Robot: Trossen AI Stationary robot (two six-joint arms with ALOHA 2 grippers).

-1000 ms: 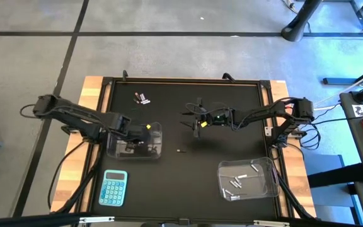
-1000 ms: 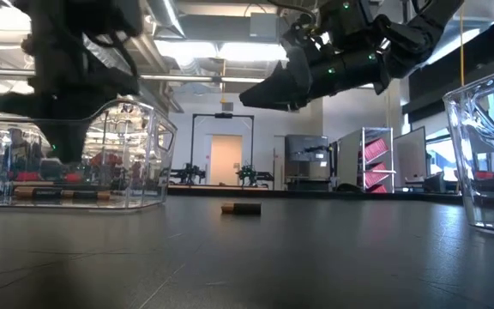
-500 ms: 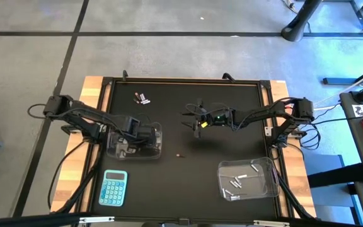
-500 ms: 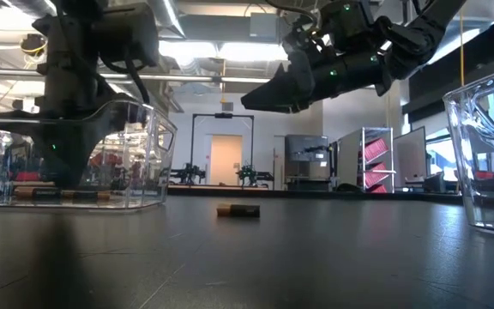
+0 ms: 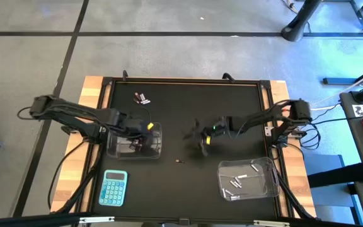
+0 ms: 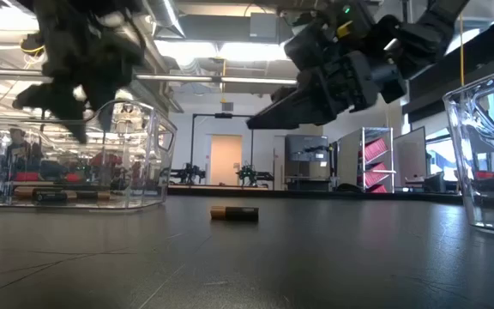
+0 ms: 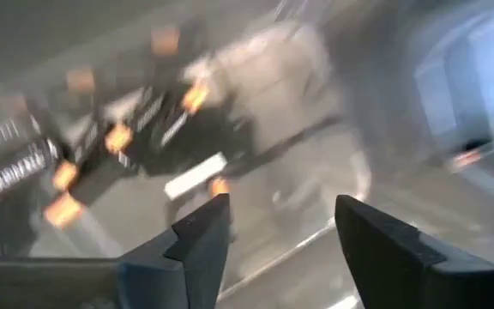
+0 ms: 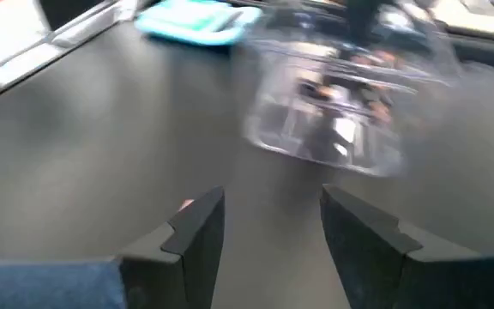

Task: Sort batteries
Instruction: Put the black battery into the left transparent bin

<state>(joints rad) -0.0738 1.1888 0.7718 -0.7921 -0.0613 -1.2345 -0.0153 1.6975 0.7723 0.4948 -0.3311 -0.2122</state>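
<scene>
My left gripper (image 7: pixel 279 206) hangs open just above the left clear tub (image 5: pixel 135 141), touching nothing. Several dark batteries with orange ends (image 7: pixel 157 129) lie on the tub's floor below it. My right gripper (image 8: pixel 270 196) is open and empty over the mat's middle (image 5: pixel 205 140), slanting down toward the left tub. One dark battery (image 5: pixel 179 160) lies alone on its side on the mat, also seen in the low view (image 6: pixel 234 213). About four more batteries (image 5: pixel 142 98) lie at the far left. Silvery batteries (image 5: pixel 235 185) lie in the right clear tub (image 5: pixel 247 178).
A blue calculator (image 5: pixel 113 188) lies near the front left, beside the left tub. The black mat (image 5: pixel 188 94) has open room in the middle and at the far right. A wooden table edge (image 5: pixel 90 94) frames the mat.
My left gripper has risen out of the left tub and opened, rolling somewhat. My right gripper has gone toward the table's near edge, sunk a little and tipped. The lone battery has rolled a little toward the near edge.
</scene>
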